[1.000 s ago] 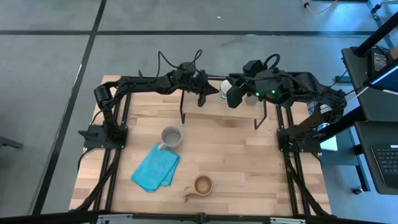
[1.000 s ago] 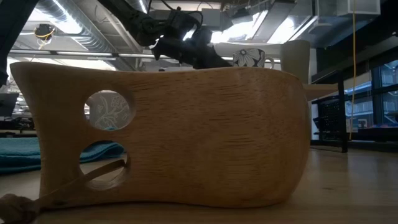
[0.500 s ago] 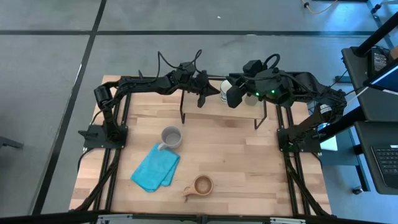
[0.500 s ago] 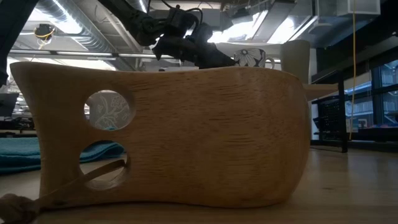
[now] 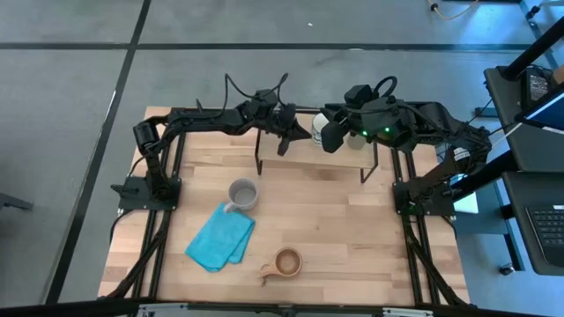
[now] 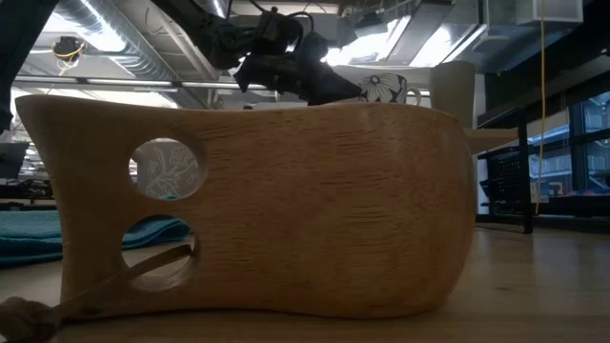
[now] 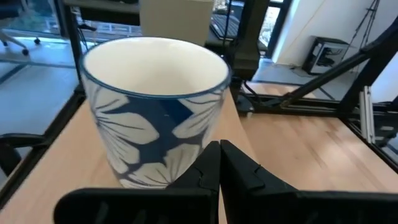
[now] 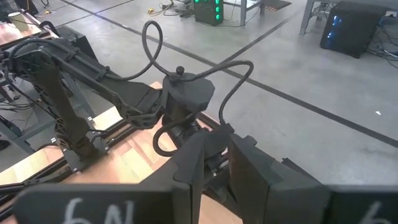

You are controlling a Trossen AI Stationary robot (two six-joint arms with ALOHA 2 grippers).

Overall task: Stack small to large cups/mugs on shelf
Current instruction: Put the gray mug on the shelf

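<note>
Left gripper (image 5: 284, 139): pressed together, beside white mug (image 5: 319, 126) on shelf (image 5: 304, 157) | Right gripper (image 5: 328, 134): over shelf, holding its fingers a little apart, grip unclear | Remaining: grey mug (image 5: 242, 194) and wooden cup (image 5: 286, 261) on bench (image 5: 352, 238) | Progress: judged early.

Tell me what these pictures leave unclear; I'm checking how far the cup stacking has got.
- Olive tumbler: high view, hidden under the right end effector; only its upper part shows in the low view.
- Right end effector's hold: right wrist view shows no object between the fingers.
- Shelf: low view, blocked by the wooden cup.
- White mug: base cut off behind the shut left end effector.
</note>
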